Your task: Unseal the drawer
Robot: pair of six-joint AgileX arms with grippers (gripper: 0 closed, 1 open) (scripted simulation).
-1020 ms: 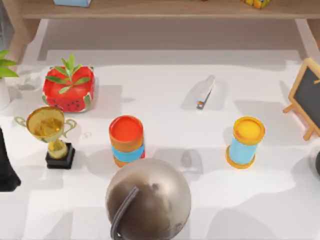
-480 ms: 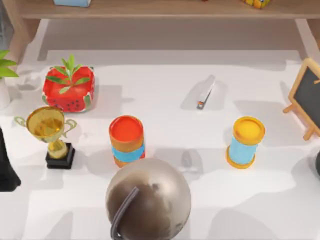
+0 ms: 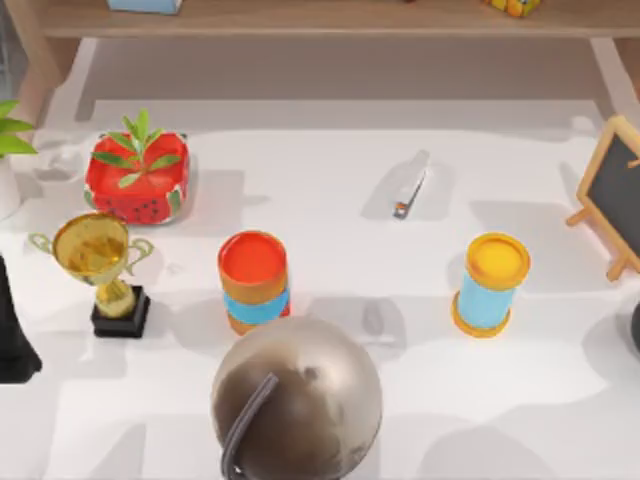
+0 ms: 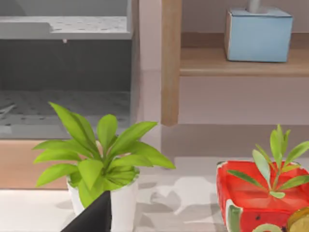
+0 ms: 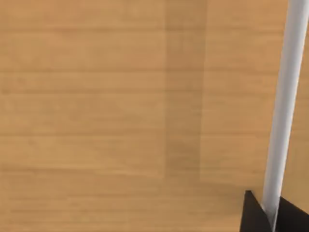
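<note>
Nothing on the worktop (image 3: 330,190) had moved since the earlier frames. My right gripper (image 5: 270,215) was closed on the drawer's white handle (image 5: 285,101), against its wood front (image 5: 120,111). I couldn't tell my left gripper's (image 4: 91,217) state beside the potted plant (image 4: 99,159).

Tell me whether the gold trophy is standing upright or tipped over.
Upright. In the top view the gold trophy stands on its black base on the table, cup opening facing up, both handles level.
</note>
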